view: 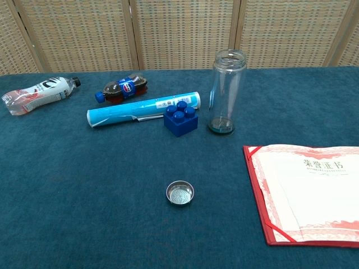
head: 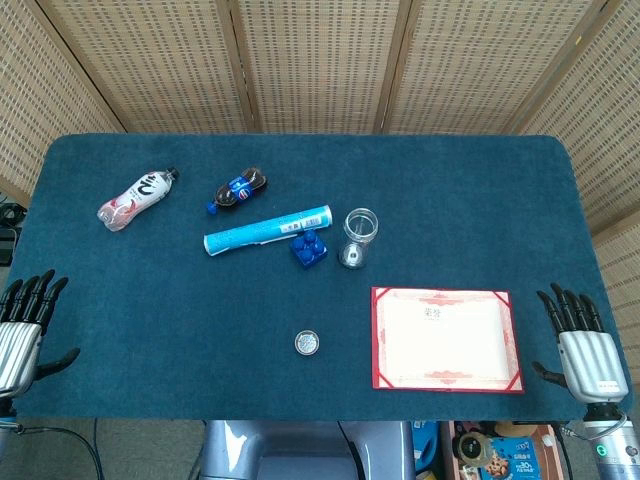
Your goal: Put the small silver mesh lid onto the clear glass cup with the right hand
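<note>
The small silver mesh lid [head: 308,343] [view: 180,193] lies flat on the blue cloth near the front middle, untouched. The clear glass cup [head: 357,236] [view: 227,91] stands upright and empty behind it, a little to the right, beside a blue block. My right hand [head: 578,345] hovers over the table's front right edge, fingers spread, holding nothing, far from both lid and cup. My left hand [head: 24,320] hovers over the front left edge, fingers apart and empty. Neither hand appears in the chest view.
A red-bordered certificate [head: 445,338] [view: 314,193] lies between lid and right hand. A blue block [head: 310,247] [view: 180,118], a light-blue tube [head: 267,230] [view: 143,111], a small cola bottle [head: 238,188] [view: 121,89] and a white-pink bottle [head: 137,198] [view: 39,93] lie behind. Woven screens stand at the back.
</note>
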### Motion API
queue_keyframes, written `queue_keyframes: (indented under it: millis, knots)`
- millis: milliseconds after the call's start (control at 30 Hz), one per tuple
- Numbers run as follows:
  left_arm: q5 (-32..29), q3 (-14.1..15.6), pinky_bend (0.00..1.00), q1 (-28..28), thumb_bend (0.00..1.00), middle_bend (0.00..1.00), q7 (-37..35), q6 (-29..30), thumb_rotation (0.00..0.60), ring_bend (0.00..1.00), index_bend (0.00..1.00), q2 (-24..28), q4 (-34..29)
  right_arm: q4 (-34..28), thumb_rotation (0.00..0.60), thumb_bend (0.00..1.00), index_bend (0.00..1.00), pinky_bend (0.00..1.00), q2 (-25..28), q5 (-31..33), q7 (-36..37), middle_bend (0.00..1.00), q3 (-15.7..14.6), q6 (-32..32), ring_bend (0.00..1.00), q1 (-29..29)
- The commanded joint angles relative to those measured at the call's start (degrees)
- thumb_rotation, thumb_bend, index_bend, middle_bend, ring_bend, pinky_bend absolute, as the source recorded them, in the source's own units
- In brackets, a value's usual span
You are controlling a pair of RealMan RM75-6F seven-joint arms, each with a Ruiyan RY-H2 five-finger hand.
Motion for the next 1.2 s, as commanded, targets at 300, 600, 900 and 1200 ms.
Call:
queue_keyframes:
  millis: [300, 600, 900, 1200]
  knots:
    - [0.1, -0.1, 0.00, 0.1, 0.18, 0.00, -0.5, 0.2, 0.600, 0.00, 0.00, 0.1, 0.1, -0.5, 0.600, 0.06, 0.00, 0.00, 0.0, -0.7, -0.4, 0.00, -0.2, 0.5, 0.00, -0.1]
    - [-0.2, -0.4, 0.00, -0.4, 0.18, 0.00, -2.3, -0.4, 0.600, 0.00, 0.00, 0.5, 0.8, 0.7, 0.600, 0.06, 0.01, 0.00, -1.7, -3.6, -0.9, 0.00, -0.4, 2.2, 0.00, 0.1]
    - [-0.1, -0.4, 0.00, -0.4, 0.18, 0.00, -2.0, -0.5, 0.600, 0.00, 0.00, 0.5, 0.6, 1.6, 0.600, 0.06, 0.10, 0.07, -2.1, -4.3, -0.7, 0.00, -0.7, 2.4, 0.00, 0.2]
    - [0.2, -0.3, 0.00, -0.3, 0.18, 0.00, -1.8, -0.2, 0.600, 0.00, 0.00, 0.6, 0.3, 1.8, 0.600, 0.14, 0.25, 0.14, -2.2, -5.1, -0.1, 0.00, -0.7, 3.3, 0.00, 0.0]
